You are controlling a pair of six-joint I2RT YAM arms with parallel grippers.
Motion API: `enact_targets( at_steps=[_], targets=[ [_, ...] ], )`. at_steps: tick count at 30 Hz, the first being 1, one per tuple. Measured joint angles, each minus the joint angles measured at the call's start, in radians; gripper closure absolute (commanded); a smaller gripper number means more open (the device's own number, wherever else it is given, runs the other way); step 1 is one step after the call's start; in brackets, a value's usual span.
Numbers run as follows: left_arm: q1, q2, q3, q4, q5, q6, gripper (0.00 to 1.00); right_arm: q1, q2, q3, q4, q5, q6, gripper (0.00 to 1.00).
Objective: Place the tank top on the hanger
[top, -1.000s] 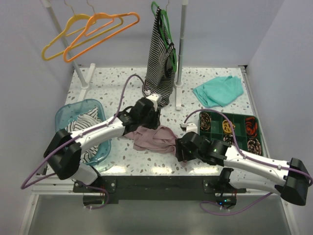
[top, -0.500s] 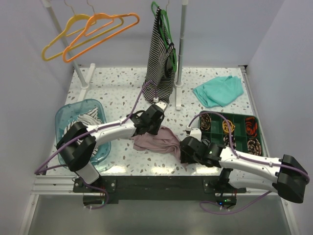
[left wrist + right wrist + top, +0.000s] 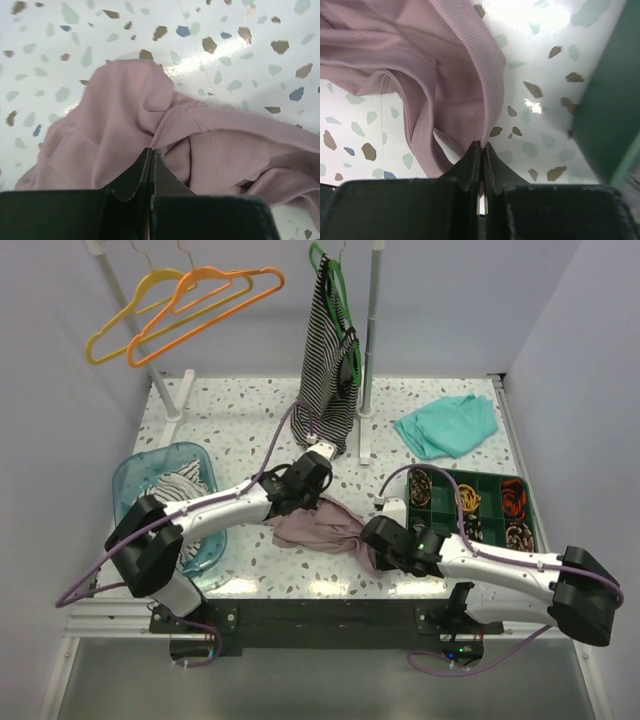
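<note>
Top external view: the tank top (image 3: 318,525) lies crumpled on the speckled tabletop (image 3: 240,420), near its front edge, between a blue basket (image 3: 128,478) on the left and a green compartment tray (image 3: 478,476) on the right. Both arms reach in low to it. The left arm (image 3: 225,505) meets its upper left edge, and the right arm (image 3: 470,560) meets its lower right corner.

In the left wrist view the left jaws are pressed tight together, their tips buried in a raised fold of the pink fabric (image 3: 125,115), pinching it. In the right wrist view the right jaws are likewise fully closed, nipping the ribbed hem of the tank top (image 3: 445,65) where it droops toward the tabletop, with the tray's green wall (image 3: 605,100) just beside them.

The hanger (image 3: 205,298), orange, hangs from a slanted rail at the back left, well apart from the garment and overlapping a yellow hanger (image 3: 112,335). A striped top (image 3: 328,360) hangs on a green hanger (image 3: 334,288) at the centre post. A teal cloth (image 3: 447,425) lies at the back right.
</note>
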Motion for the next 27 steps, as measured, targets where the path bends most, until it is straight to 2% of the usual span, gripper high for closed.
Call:
enact_targets(
  at_steps=[6,8,11,14,19,22,27],
  targets=[
    [0.001,-0.219,0.035,-0.051,-0.174,-0.038,1.00,0.000,0.002,0.303,-0.141,0.183,-0.127,1.00],
    [0.001,-0.302,0.092,-0.056,-0.245,-0.038,1.00,0.000,0.008,0.431,-0.160,0.258,-0.196,1.00],
    [0.001,-0.400,0.211,-0.048,-0.355,-0.013,1.00,0.000,0.076,0.707,-0.172,0.374,-0.325,1.00],
    [0.003,-0.470,0.333,-0.009,-0.429,0.048,1.00,-0.001,0.138,0.941,-0.106,0.470,-0.486,1.00],
    [0.005,-0.487,0.578,0.074,-0.494,0.179,1.00,-0.003,0.234,1.262,0.005,0.564,-0.739,1.00],
    [0.005,-0.481,0.665,0.115,-0.508,0.234,1.00,-0.004,0.292,1.434,0.060,0.591,-0.864,1.00],
    [0.005,-0.490,0.668,0.127,-0.521,0.254,1.00,-0.004,0.309,1.495,0.085,0.595,-0.930,1.00]
  ],
)
